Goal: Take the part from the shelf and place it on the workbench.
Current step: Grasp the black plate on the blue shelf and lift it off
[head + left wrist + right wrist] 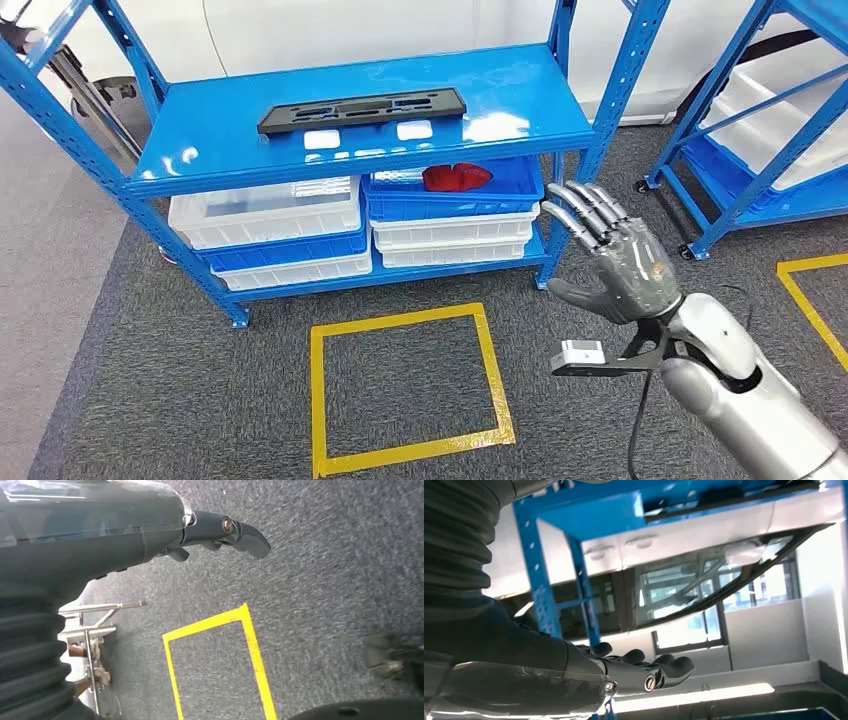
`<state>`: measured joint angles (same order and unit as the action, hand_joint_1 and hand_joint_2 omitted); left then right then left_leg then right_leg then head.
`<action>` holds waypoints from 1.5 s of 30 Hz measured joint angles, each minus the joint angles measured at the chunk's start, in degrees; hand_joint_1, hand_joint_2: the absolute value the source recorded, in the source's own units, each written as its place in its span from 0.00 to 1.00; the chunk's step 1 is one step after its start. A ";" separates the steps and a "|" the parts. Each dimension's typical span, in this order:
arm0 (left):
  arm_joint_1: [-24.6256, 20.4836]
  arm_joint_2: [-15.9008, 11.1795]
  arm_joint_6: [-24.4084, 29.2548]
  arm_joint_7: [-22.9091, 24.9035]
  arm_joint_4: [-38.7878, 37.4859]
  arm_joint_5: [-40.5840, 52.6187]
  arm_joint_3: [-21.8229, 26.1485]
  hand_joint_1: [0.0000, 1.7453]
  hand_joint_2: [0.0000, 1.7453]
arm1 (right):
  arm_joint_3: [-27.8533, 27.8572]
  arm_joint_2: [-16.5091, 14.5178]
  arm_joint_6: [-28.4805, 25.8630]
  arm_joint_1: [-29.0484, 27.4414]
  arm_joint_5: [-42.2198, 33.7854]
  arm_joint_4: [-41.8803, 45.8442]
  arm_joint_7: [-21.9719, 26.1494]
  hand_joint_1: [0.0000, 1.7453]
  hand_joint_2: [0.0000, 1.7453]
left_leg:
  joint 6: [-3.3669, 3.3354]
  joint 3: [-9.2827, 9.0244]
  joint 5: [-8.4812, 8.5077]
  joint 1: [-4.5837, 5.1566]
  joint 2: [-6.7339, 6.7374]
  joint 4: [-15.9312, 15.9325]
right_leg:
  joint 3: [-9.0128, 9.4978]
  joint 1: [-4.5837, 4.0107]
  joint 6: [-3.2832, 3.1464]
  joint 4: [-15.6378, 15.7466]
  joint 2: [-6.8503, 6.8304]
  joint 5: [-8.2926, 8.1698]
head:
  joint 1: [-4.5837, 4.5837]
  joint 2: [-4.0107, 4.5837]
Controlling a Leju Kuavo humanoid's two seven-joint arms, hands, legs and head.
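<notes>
A blue metal shelf [520, 95] stands on grey carpet [150, 400], ahead of the raised right hand [620, 262] and to its left. On its top board, lower than the hand and well away from it, lies a long black part [362, 108], flat and lengthwise. On the lower board, well below the hand and just to its left, sit stacked white and blue bins [455, 215]; the top blue bin holds a red piece [455, 177]. A yellow tape square [405, 385] is stuck to the carpet below the hand, to its left.
</notes>
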<state>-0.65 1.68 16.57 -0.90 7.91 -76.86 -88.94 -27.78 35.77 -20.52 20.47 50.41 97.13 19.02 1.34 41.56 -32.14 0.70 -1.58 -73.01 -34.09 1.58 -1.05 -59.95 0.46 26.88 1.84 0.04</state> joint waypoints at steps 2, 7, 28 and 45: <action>-0.09 -0.01 0.04 -0.12 0.00 -0.16 0.00 0.00 0.00 | -0.90 -0.91 0.06 0.66 -0.01 -1.00 -0.19 0.00 1.00 | 0.01 0.92 -0.10 -0.02 0.00 -1.79 | -0.02 -0.09 -0.03 -0.01 0.02 -0.02 | 0.00 0.00; 0.40 -0.05 0.19 -0.51 0.00 -0.47 0.00 0.00 0.00 | -3.20 -3.85 0.60 4.50 -0.77 -4.34 -0.52 0.00 1.00 | -1.74 -5.51 6.67 0.38 0.05 11.38 | 0.21 -0.56 0.11 0.06 0.31 -0.01 | 0.00 0.00; 0.81 -0.02 0.69 -2.14 -0.02 -1.09 0.00 0.00 0.00 | -5.78 -8.41 1.61 6.95 -2.07 -10.49 -0.48 0.00 0.00 | -1.30 -5.72 6.67 0.36 0.04 12.70 | 0.23 -0.36 0.31 0.22 0.16 0.02 | 0.00 0.00; 1.30 0.00 0.55 -2.92 -0.02 -1.50 0.00 0.00 0.00 | -6.38 -9.37 1.98 8.58 -1.06 -11.43 -0.52 0.00 0.00 | -3.91 -10.17 5.93 0.23 0.30 16.06 | -0.02 -0.39 2.68 -5.98 0.19 3.36 | 0.00 0.00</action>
<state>0.64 1.68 17.11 -3.82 7.89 -78.36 -88.94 -34.16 26.40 -18.55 29.06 49.35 85.70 18.50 -2.57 31.39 -26.20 0.93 -1.28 -56.96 -34.11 1.19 1.63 -65.93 0.65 30.23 1.84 0.04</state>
